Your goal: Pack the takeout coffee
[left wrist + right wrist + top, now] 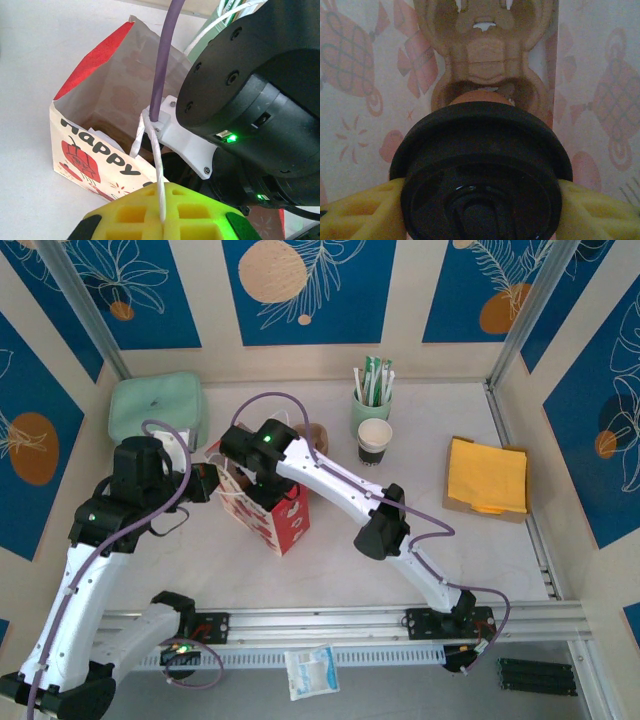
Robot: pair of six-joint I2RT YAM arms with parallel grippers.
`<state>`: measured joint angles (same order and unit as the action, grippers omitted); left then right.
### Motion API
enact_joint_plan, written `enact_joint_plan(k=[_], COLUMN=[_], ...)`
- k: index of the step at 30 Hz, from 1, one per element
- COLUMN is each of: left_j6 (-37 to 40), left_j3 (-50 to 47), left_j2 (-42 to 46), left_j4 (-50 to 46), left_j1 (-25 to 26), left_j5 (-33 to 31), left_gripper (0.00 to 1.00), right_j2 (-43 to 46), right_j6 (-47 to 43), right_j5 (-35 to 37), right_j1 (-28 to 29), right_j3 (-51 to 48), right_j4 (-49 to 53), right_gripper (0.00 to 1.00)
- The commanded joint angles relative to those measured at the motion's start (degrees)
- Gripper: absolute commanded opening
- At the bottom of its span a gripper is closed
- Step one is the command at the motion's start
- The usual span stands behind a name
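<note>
A red-and-white paper bag (272, 518) (95, 135) stands open in the middle of the table. My left gripper (165, 220) (205, 481) is shut on the bag's white twisted handle (157, 165), holding it up beside the bag's mouth. My right gripper (482, 212) reaches down inside the bag, its wrist (262, 445) (255, 100) over the opening. Its yellow fingers (365, 212) are shut on the takeout coffee (482, 170), whose round black lid faces the camera with a sliver of brown cup behind it. Below it on the bag's floor lies a brown moulded cup carrier (482, 50).
At the back stand a mint-green cup of sticks (371, 400) and a black-sided paper cup (375, 440). Yellow napkins (487, 475) lie at the right, a pale green pouch (155, 405) at the back left. A white packet (310, 671) rests on the near rail.
</note>
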<state>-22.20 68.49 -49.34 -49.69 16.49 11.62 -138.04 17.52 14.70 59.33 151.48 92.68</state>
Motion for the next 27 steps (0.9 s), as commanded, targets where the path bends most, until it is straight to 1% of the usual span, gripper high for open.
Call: enact_joint_plan(k=[1, 9, 16, 27], left_j6=[-0.3, -0.3, -0.38, -0.39], left_j3=[-0.48, -0.52, -0.43, -0.48], left_j2=[0.03, 0.04, 0.03, 0.01], left_j4=[1.31, 1.25, 1.28, 1.42], left_j1=[-0.58, -0.58, -0.58, -0.58], left_j5=[1.3, 1.22, 1.3, 1.38], left_gripper=[0.0, 0.0, 0.0, 0.0], right_j2=[0.23, 0.14, 0.14, 0.14], right_j6=[-0.29, -0.12, 1.15, 2.04], right_j5=[-1.54, -1.3, 1.62, 3.31], right_j1=[-0.18, -0.2, -0.16, -0.32], right_j3=[0.16, 0.14, -0.33, -0.35], right_j4=[6.72, 6.54, 6.37, 6.43], right_gripper=[0.58, 0.57, 0.57, 0.57])
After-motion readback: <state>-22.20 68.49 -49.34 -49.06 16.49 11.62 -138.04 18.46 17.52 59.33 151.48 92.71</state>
